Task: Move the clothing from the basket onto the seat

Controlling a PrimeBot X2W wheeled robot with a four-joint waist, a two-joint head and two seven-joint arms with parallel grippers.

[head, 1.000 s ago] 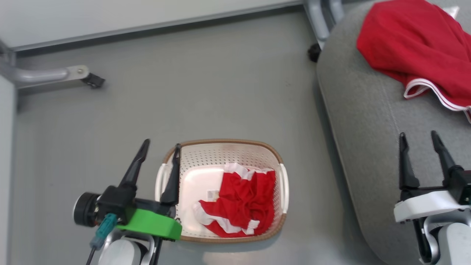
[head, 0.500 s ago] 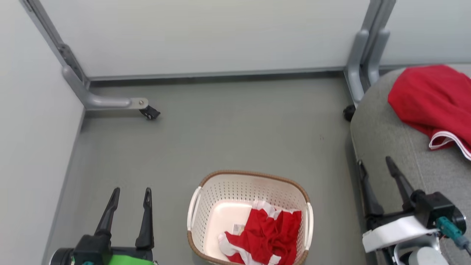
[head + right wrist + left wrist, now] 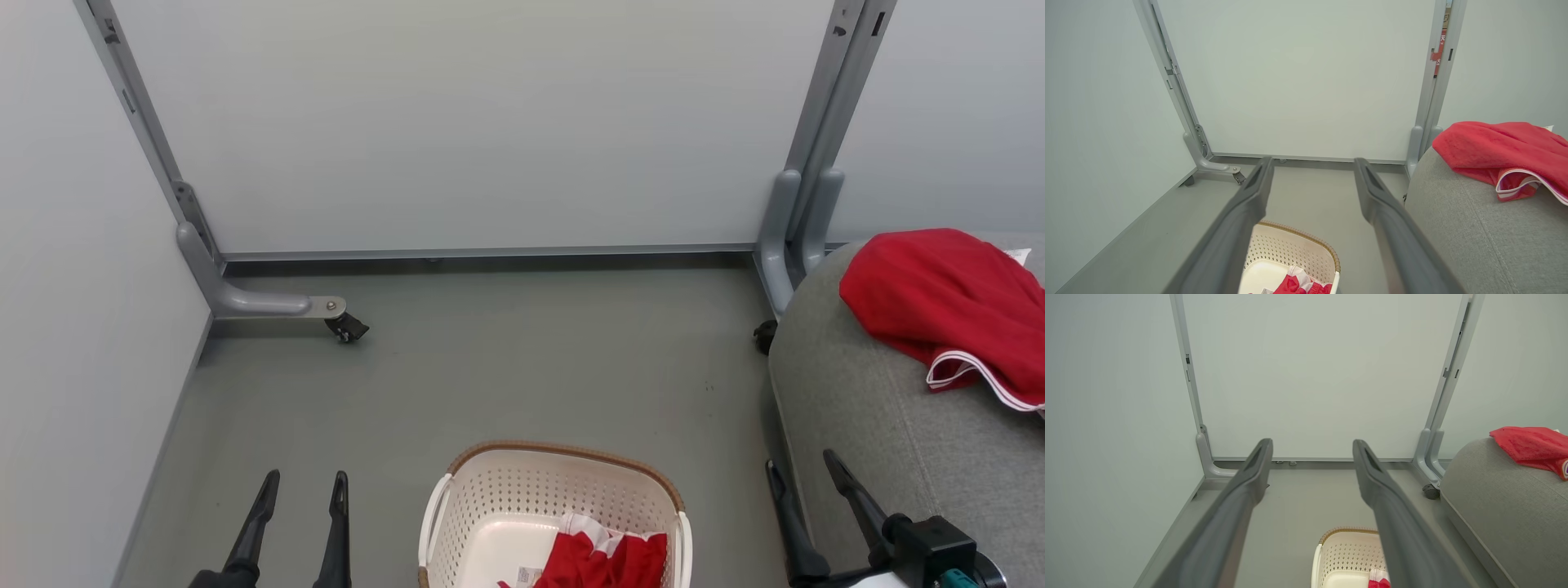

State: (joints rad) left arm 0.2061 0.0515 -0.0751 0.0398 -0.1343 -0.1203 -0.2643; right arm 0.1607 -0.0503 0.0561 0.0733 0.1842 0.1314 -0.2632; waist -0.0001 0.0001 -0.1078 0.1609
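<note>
The cream perforated basket [image 3: 506,506] with a brown rim stands on the floor at the bottom middle, cut off by the frame edge. A crumpled red garment with white trim [image 3: 608,559] lies inside it at the right. Another red garment [image 3: 939,306] is spread on the grey seat [image 3: 857,425] at the right. My left gripper [image 3: 302,486] is open and empty, left of the basket. My right gripper [image 3: 804,474] is open and empty at the seat's left edge. The wrist views show the basket [image 3: 1347,551] [image 3: 1294,249] below each pair of spread fingers.
White partition panels close off the back and the left. A grey metal leg with a caster [image 3: 347,327] stands at the back left, and another post with a caster [image 3: 765,335] rises beside the seat. Open grey floor [image 3: 522,367] lies beyond the basket.
The head camera has tilted up, so basket and seat slid down the picture. Both grippers have risen a little, still open; the left one is now clear of the basket.
</note>
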